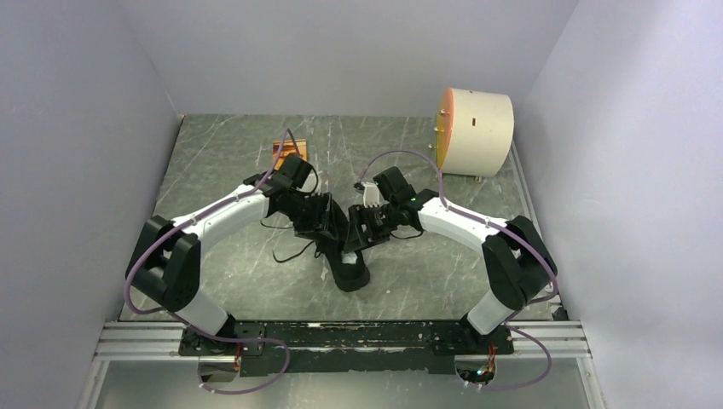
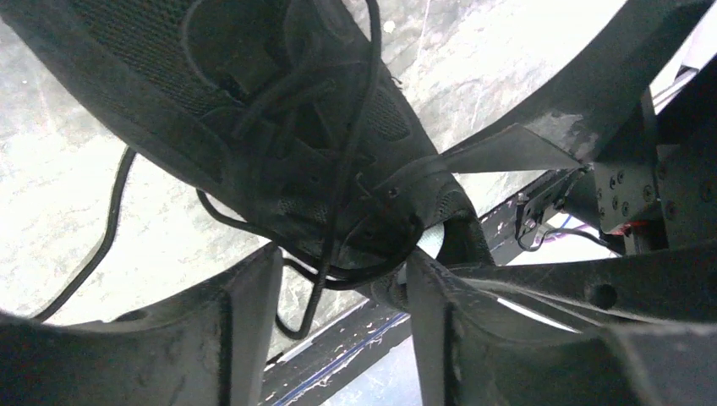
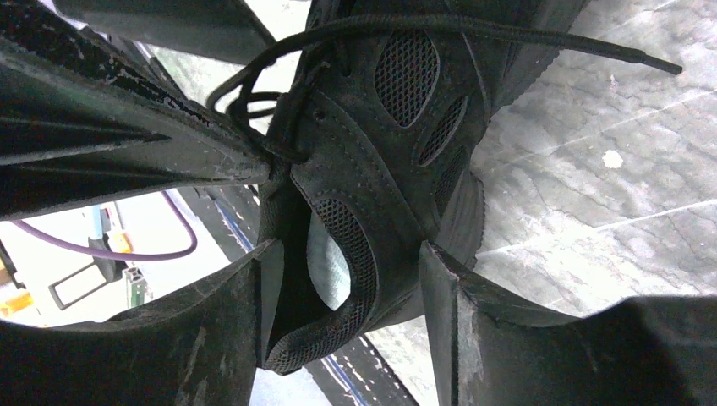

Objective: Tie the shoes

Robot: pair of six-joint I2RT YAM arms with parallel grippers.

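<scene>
The shoe (image 1: pixel 345 260) seems soft and light, its thin limp laces (image 2: pixel 345 169) best pinched near the ends, and it lies on the tabletop (image 1: pixel 426 285) between the arms, left fingers (image 2: pixel 245 326) half open around a loose lace, right fingers (image 3: pixel 245 330) half open astride its heel, whether pressing I cannot tell.

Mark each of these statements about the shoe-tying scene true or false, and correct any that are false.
1. The shoe is black. True.
2. Its laces are tied in a bow. False: they are loose, and one trails across the table.
3. A cream cylinder stands at the far right. True.
4. The shoe touches the cylinder. False: it lies mid-table, well apart from it.
5. One of the laces hangs between the left fingers. True.
</scene>
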